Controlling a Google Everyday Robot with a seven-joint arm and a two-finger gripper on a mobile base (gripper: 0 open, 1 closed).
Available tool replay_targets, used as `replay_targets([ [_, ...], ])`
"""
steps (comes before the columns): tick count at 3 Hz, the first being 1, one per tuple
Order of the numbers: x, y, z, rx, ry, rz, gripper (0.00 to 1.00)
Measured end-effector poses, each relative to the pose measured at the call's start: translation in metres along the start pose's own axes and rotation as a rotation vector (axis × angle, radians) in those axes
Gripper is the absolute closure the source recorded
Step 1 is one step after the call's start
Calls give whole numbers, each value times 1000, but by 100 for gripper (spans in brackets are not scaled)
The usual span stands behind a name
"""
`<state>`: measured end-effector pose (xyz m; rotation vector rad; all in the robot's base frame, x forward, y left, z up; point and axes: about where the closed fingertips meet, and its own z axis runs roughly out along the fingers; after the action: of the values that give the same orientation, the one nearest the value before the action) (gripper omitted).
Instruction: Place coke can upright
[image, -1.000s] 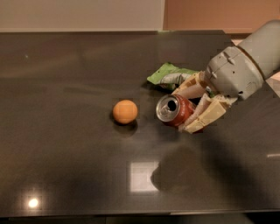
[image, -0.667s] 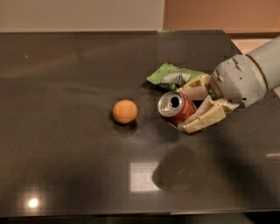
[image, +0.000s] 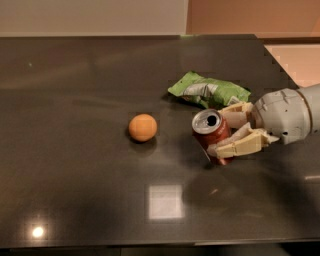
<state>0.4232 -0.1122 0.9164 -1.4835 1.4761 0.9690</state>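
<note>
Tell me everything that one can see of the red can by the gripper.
The coke can is red with a silver top, seemingly aluminium, and the top shows a dark opening. It leans, neither upright nor flat, with its top towards the camera. The gripper holds it from the right, its beige fingers on either side. Whether its lower end touches the dark table I cannot tell.

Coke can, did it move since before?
Yes. The coke can, held in the gripper, shifted a little right, away from the orange ball, which stayed put.
</note>
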Motion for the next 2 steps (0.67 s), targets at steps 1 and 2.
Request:
replay_targets([
  [1, 12, -4, -3, 26, -72, 48, 100],
  [2, 17, -7, -5, 30, -139, 66, 100],
])
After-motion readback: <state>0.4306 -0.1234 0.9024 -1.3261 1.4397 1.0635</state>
